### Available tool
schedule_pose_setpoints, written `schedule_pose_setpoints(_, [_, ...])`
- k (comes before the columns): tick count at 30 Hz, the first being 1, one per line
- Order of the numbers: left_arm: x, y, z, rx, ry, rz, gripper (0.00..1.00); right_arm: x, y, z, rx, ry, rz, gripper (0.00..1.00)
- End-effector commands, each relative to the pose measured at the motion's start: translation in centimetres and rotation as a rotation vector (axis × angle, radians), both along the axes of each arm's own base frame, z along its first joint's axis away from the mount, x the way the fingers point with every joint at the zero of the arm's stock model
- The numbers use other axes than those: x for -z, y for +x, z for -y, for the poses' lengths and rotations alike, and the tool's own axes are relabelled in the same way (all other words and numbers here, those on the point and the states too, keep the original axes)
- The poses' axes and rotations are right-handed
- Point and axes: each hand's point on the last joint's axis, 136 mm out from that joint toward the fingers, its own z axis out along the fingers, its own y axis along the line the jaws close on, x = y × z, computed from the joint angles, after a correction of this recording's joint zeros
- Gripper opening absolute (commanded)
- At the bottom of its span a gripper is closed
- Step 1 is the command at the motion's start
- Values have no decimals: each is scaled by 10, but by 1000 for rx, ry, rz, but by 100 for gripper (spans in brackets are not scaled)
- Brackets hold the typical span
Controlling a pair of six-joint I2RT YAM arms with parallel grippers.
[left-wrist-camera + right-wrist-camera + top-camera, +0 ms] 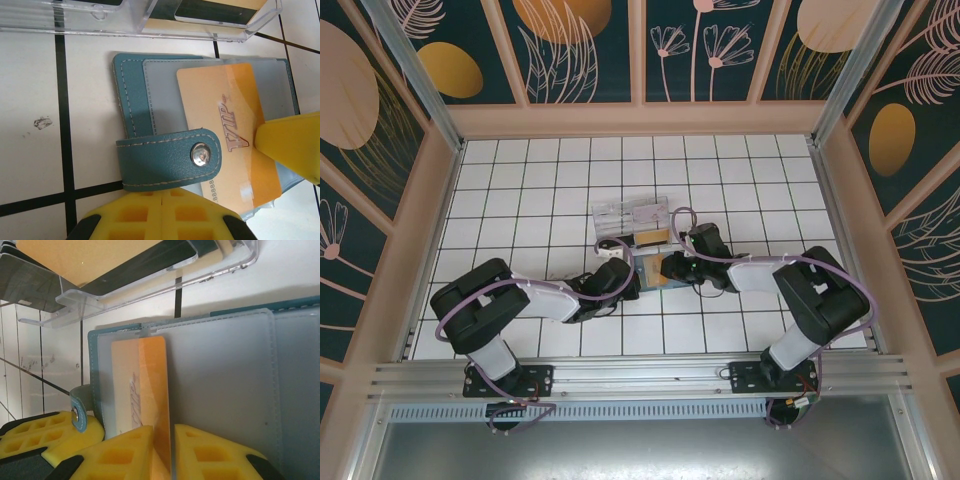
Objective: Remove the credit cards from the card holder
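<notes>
The teal card holder (131,95) lies open on the white tiled table (30,165), between the two arms. An orange VIP card (220,100) sticks partly out of it, between the right gripper's closing fingers. The left gripper (162,200), its fingers pressed together, sits against the snap strap (165,157). A clear plastic box (210,30) holding cards stands just beyond.

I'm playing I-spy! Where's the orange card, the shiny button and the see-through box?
orange card (220,110), left wrist view, its printed face.
shiny button (200,153), left wrist view, its centre.
see-through box (90,22), left wrist view, its near wall.
</notes>
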Motion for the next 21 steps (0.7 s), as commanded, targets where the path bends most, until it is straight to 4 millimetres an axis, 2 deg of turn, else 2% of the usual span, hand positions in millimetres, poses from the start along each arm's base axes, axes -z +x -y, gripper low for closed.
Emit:
schedule_pose_setpoints(1, [19, -7, -6, 15, 50, -61, 0, 0, -2, -7, -20, 14, -5, 13])
schedule_pose_setpoints(4, [21, -8, -8, 12, 58, -63, 0, 1, 0, 0, 2, -5, 2, 0])
schedule_pose_setpoints(9, [21, -9, -10, 8, 61, -62, 0, 4, -1, 22, 45, -32, 7, 0])
schedule_pose_setpoints(15, [20, -9, -11, 8, 61, -59, 0, 5, 3, 57, 127, -61, 17, 0])
schedule_pose_setpoints(21, [17, -9, -12, 10, 65, -54, 0, -6, 4, 81, 174, -61, 53, 0])
